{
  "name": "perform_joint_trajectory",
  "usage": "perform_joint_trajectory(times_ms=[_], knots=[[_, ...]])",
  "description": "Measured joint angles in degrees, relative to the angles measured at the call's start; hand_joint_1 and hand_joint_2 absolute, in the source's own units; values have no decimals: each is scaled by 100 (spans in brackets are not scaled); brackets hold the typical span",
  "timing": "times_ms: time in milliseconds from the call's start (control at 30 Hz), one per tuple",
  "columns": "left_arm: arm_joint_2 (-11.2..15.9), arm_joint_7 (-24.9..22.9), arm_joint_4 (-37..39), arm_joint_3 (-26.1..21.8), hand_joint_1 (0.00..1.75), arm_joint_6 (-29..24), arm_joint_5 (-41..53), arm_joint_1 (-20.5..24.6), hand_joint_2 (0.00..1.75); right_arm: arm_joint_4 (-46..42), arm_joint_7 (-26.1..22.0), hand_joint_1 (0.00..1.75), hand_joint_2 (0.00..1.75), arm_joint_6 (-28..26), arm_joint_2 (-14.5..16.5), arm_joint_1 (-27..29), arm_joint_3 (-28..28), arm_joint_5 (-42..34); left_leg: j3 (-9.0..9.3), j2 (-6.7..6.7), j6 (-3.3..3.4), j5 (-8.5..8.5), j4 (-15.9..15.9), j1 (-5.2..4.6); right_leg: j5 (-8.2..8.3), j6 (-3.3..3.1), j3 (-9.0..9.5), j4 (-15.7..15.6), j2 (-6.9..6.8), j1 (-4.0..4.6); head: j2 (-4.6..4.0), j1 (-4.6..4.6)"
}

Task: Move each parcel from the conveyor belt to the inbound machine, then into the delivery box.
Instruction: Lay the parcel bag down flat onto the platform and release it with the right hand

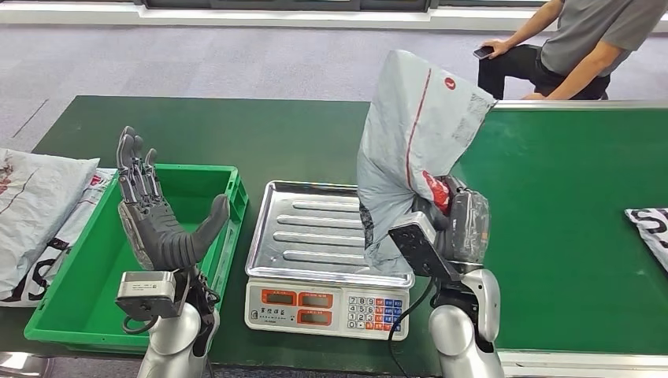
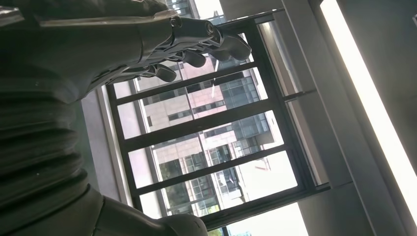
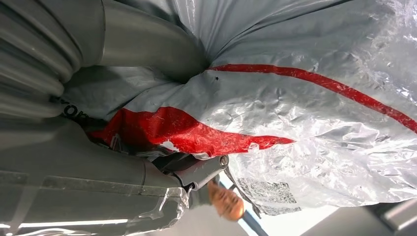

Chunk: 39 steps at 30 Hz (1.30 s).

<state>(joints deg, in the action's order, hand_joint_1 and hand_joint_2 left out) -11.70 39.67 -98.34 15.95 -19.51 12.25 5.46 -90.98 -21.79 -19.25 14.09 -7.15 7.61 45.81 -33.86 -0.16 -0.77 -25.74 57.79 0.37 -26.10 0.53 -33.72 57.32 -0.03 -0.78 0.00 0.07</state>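
Observation:
My right hand [image 1: 449, 220] grips a grey plastic parcel [image 1: 413, 134] with a red stripe and holds it upright over the right side of the scale's steel tray [image 1: 307, 228]. Up close the parcel [image 3: 295, 98] bulges against my thumb [image 3: 142, 39]. My left hand [image 1: 161, 216] is raised palm-up over the green delivery box [image 1: 87, 268], fingers spread and holding nothing; its fingers [image 2: 206, 42] point toward a window. Another parcel [image 1: 650, 228] lies on the green belt [image 1: 567, 205] at the right edge.
The scale's keypad and displays [image 1: 327, 303] face me. Several grey parcels [image 1: 35, 213] are piled left of the green box. A person [image 1: 575, 43] sits beyond the belt at the far right, holding a phone.

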Motion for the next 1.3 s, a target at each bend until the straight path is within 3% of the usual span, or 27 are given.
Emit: perform_joint_trajectory(times_ms=[700, 833, 1300], knots=[[16, 53, 129, 156, 0, -254, -74, -10, 175, 2133, 227, 175, 175, 583, -52, -705, 651, -105, -1, -1, -1, 1, 0, 0, 0, 0, 0, 1, 0, 0, 0, 0], [16, 49, 134, 157, 0, -244, -67, 1, 175, 2419, 353, 0, 175, 648, -51, -842, 694, -60, -1, -1, -1, 1, 0, 0, 0, 0, -2, 1, 0, 0, 0, 0], [16, -22, 231, 254, 0, -355, 153, 106, 175, 2773, 537, 0, 175, 754, -52, -909, 719, 11, -1, 0, 0, 0, 0, 0, 0, 0, -2, 0, 0, 0, 0, 0]])
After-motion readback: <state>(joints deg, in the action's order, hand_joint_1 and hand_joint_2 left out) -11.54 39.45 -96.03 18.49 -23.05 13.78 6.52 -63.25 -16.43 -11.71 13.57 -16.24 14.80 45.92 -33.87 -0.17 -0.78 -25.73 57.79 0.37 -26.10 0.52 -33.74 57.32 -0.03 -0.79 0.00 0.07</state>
